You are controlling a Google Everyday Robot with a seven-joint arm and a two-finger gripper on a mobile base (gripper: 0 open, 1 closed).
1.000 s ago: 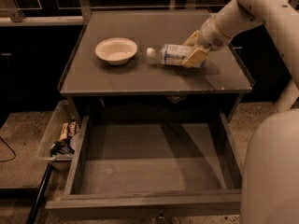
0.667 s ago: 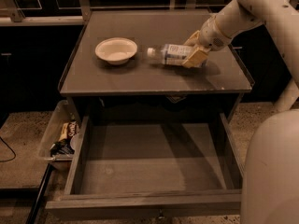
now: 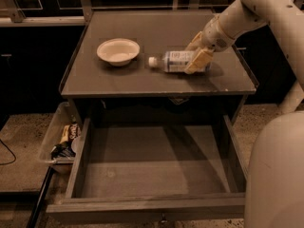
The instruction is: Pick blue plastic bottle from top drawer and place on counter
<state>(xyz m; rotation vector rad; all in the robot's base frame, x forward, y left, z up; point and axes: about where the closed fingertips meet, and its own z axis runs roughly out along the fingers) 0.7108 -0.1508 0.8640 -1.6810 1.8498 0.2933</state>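
Observation:
The blue plastic bottle [image 3: 172, 61] lies on its side on the counter [image 3: 156, 25], white cap pointing left, right of the middle. My gripper [image 3: 195, 52] reaches in from the upper right. Its fingers sit one in front of and one behind the bottle's right end, opening away from it. The bottle rests on the counter surface. The top drawer [image 3: 152, 175] is pulled wide open below the counter, and its flat grey bottom is bare.
A white bowl [image 3: 118, 51] stands on the counter's left half, a short gap from the bottle's cap. A clear plastic bin of snacks [image 3: 53, 137] sits on the floor left of the drawer. My robot's white body [image 3: 275, 175] fills the lower right.

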